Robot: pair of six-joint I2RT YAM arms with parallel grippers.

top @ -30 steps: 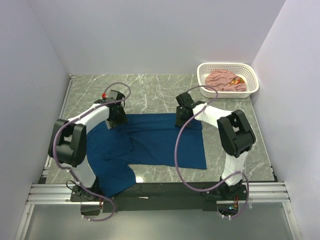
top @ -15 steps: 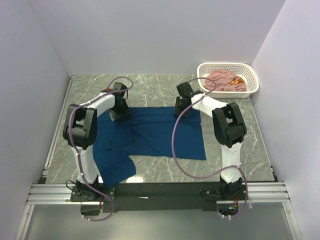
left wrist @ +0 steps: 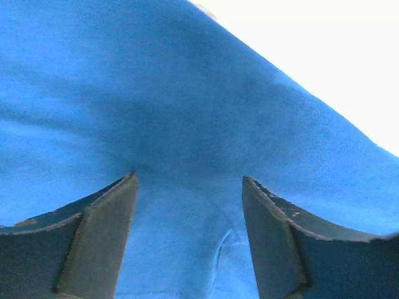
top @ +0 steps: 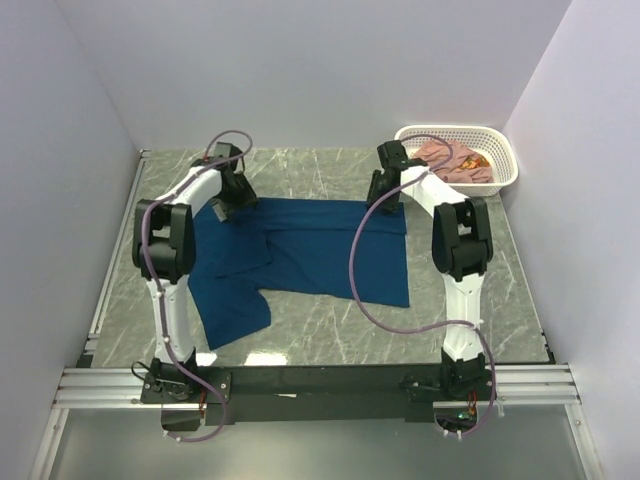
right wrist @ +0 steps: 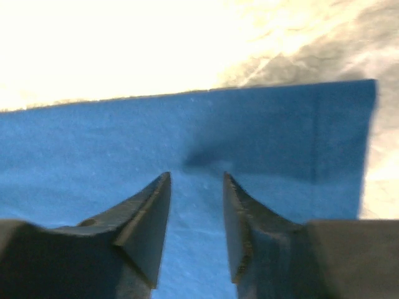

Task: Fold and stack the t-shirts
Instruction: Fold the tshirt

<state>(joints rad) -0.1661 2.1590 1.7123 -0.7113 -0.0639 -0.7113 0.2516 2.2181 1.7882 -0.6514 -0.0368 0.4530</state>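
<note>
The navy blue t-shirt [top: 310,255] lies spread on the marble table, one sleeve trailing toward the near left. My left gripper [top: 232,200] is over its far left corner. My right gripper [top: 380,195] is over its far right corner. In the left wrist view my left gripper [left wrist: 187,180] has its jaws wide apart over blue cloth [left wrist: 187,93]. In the right wrist view my right gripper [right wrist: 196,176] has its jaws a little apart over the shirt's edge [right wrist: 93,143], with a small crease at the tips. The pink t-shirt [top: 450,160] lies crumpled in the basket.
The white perforated basket [top: 505,155] stands at the far right corner, close to my right gripper. White walls close in the table on three sides. A bare strip of marble [top: 320,330] runs between the shirt and the arm bases.
Both grippers have moved toward the far wall, and the navy shirt's far edge has moved with them. The shirt now lies farther from the arm bases and flatter.
</note>
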